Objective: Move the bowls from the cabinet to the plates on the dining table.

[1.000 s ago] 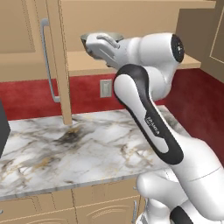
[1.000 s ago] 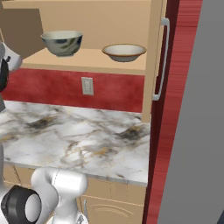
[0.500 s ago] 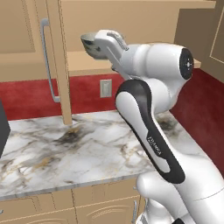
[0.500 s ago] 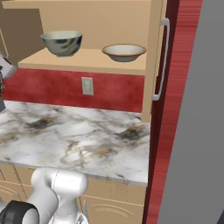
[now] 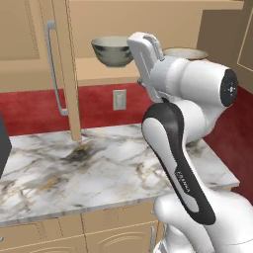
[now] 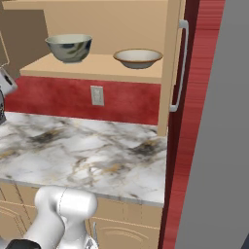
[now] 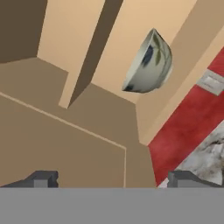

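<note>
**On the cabinet shelf, two bowls wait ahead of wide-open fingers**

On the plain tan shelf (image 6: 92, 65) of the open cabinet (image 6: 168, 58) both bowls sit upright and well apart: the deep grey-green bowl (image 6: 69, 47) to the left, the shallower tan bowl (image 6: 137, 58) to the right. Below them lie the red wall with its outlet (image 6: 97, 95) and the marble counter (image 6: 87, 151).

The gripper (image 7: 111, 179) is spread wide and holds nothing. In the hand view the grey-green bowl (image 7: 148, 62) lies ahead and toward the upper right of the fingers, rolled on its side because the hand is rolled; a reach looks to need a swing that way plus a wrist turn.

The left base view shows the hand raised at shelf height just beside the grey-green bowl (image 5: 112, 49), the tan bowl (image 5: 185, 53) partly behind the arm. The right base view shows both bowls unobstructed.
</note>
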Controlling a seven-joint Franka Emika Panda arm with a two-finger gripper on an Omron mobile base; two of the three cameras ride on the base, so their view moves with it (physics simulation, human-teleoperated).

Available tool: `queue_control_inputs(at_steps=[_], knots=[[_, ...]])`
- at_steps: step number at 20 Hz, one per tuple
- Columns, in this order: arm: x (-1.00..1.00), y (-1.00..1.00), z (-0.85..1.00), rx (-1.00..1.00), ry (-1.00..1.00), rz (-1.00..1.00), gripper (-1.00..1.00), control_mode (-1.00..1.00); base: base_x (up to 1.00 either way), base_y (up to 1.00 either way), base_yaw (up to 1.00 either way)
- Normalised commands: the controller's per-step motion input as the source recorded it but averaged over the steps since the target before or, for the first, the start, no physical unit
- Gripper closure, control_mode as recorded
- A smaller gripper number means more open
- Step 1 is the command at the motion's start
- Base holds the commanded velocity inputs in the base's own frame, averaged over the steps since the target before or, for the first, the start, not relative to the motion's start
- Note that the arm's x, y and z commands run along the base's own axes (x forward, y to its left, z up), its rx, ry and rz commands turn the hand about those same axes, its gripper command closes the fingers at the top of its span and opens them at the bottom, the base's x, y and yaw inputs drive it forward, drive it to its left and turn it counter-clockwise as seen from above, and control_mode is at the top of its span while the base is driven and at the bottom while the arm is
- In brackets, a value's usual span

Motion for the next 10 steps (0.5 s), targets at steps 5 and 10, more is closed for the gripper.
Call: queue_control_inputs(at_steps=[5, 10], knots=[[-0.12, -0.36, 0.07, 0.12, 0.10, -0.12, -1.00, -1.00, 0.00, 0.00, 0.00], [-0.10, -0.33, 0.05, 0.11, 0.09, -0.14, -1.00, -1.00, 0.00, 0.00, 0.00]])
